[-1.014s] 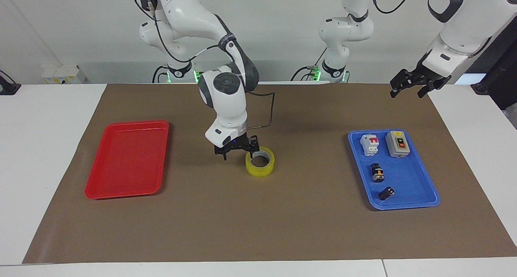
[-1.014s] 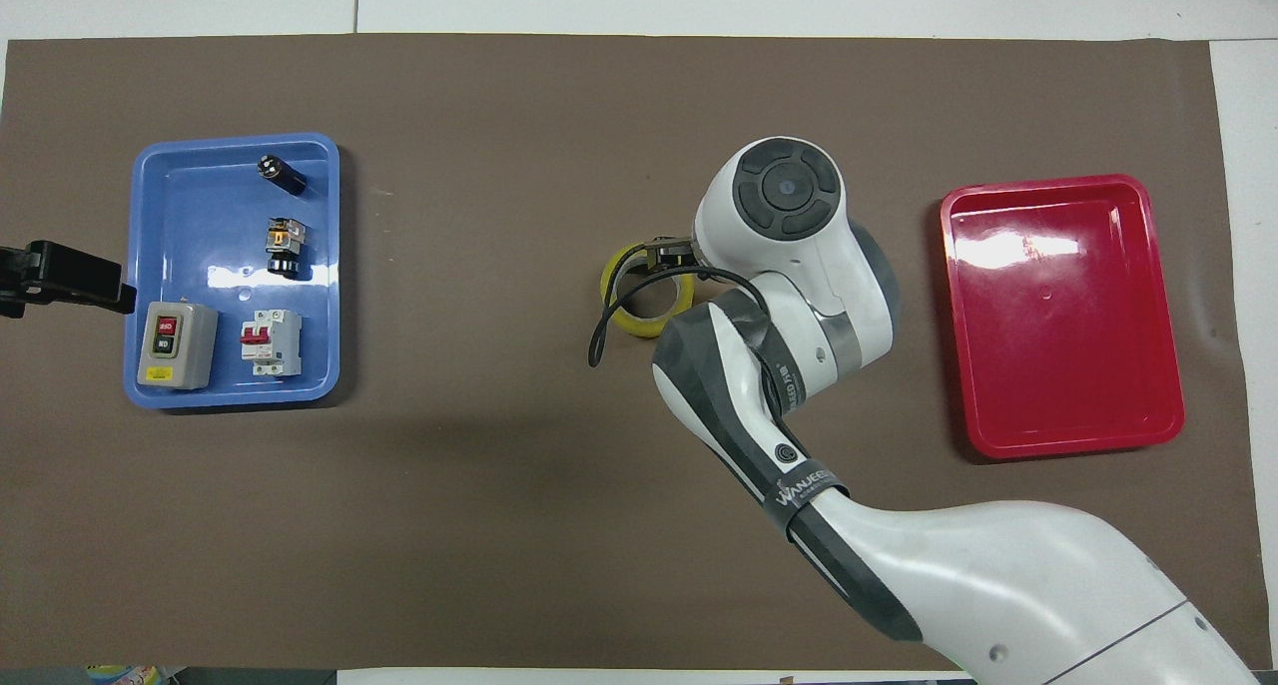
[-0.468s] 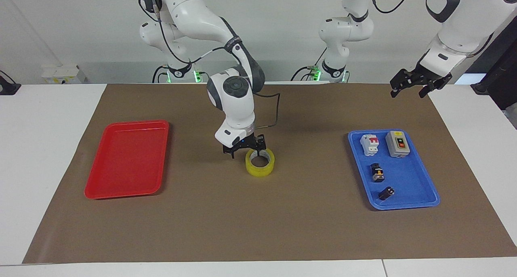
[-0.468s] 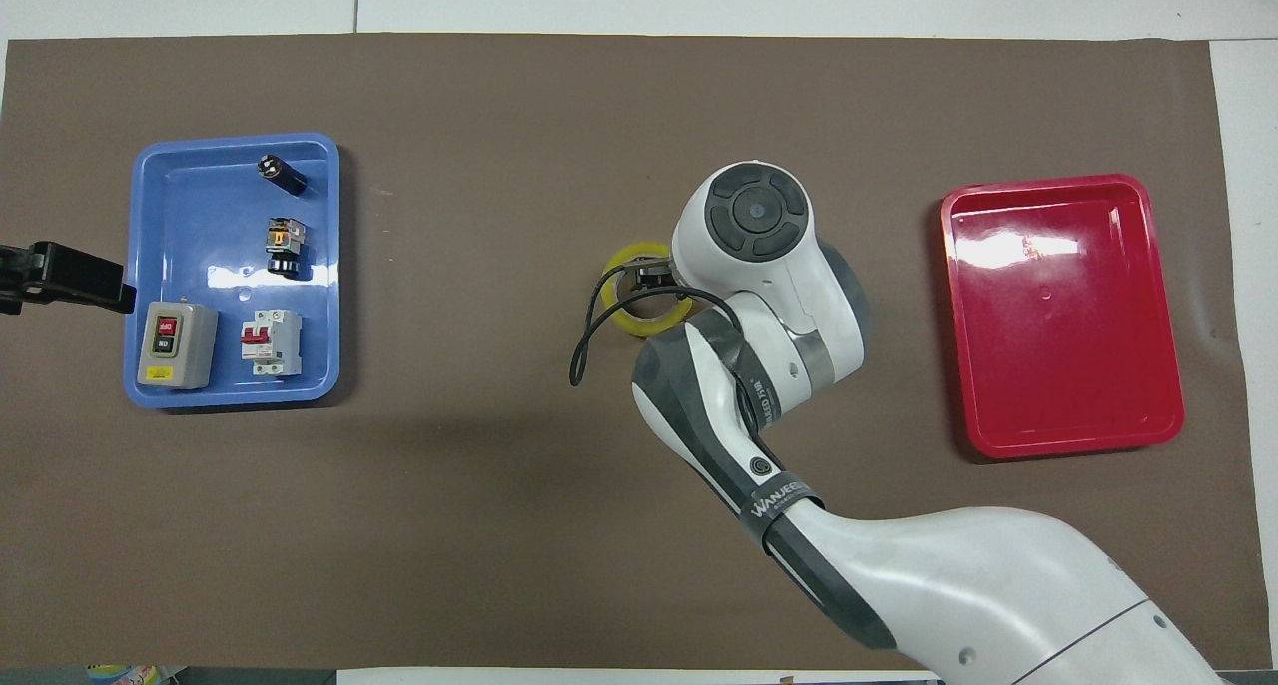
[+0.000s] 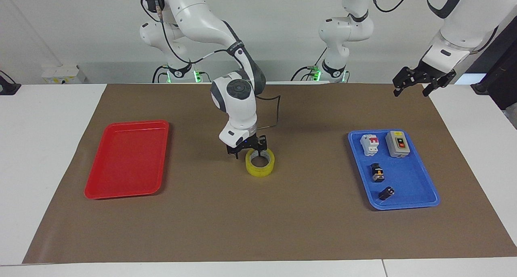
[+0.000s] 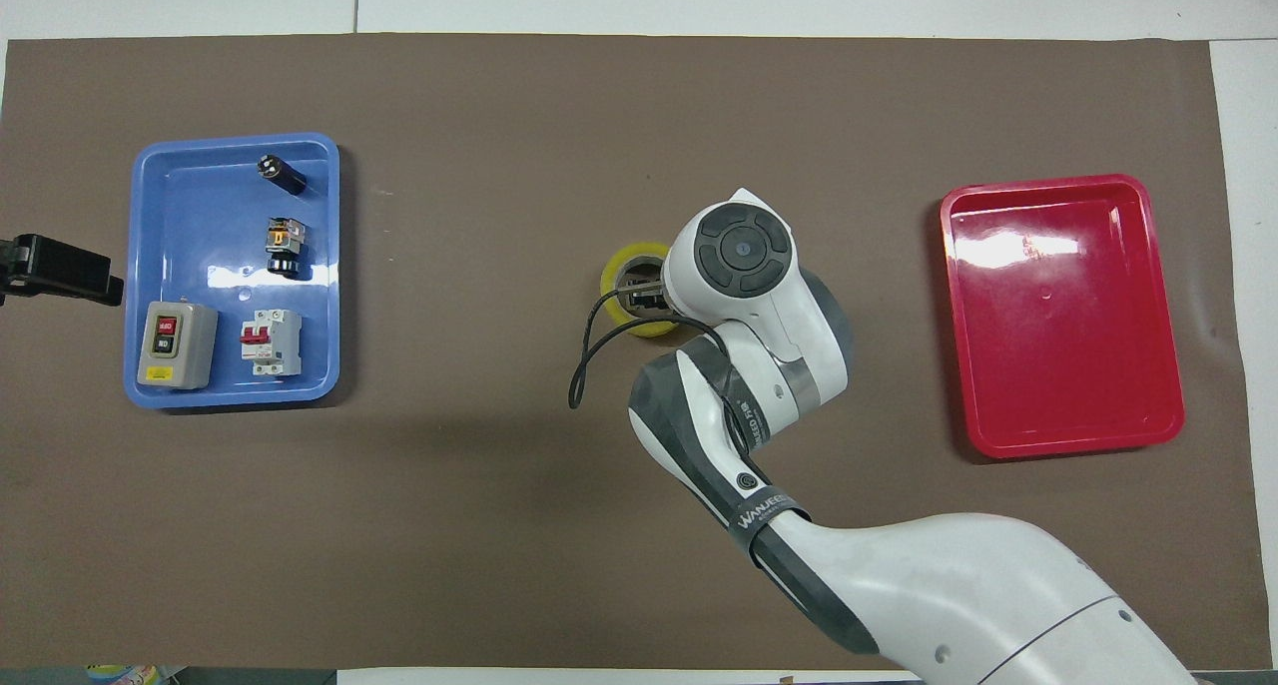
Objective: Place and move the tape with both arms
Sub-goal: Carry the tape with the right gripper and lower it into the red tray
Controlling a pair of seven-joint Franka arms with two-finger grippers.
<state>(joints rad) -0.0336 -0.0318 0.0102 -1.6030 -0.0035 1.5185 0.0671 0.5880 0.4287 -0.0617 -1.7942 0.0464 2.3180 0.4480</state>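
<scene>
item: tape (image 5: 260, 162), flat on mat mid-table, hole up | right gripper (image 5: 247, 149): directly above its red-tray-side rim, one finger over the hole, jaws apart, holding nothing | left gripper (image 5: 417, 82): wide, waiting well apart | nearer arm: right

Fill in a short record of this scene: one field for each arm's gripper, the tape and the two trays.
right gripper: low at yellow translucent tape roll, fingers straddling its rim
left gripper: open, waits raised, not over the blue tray
tape roll: flat on brown mat, between the trays
red plastic tray: holds nothing
blue plastic tray: four small electrical parts
</scene>
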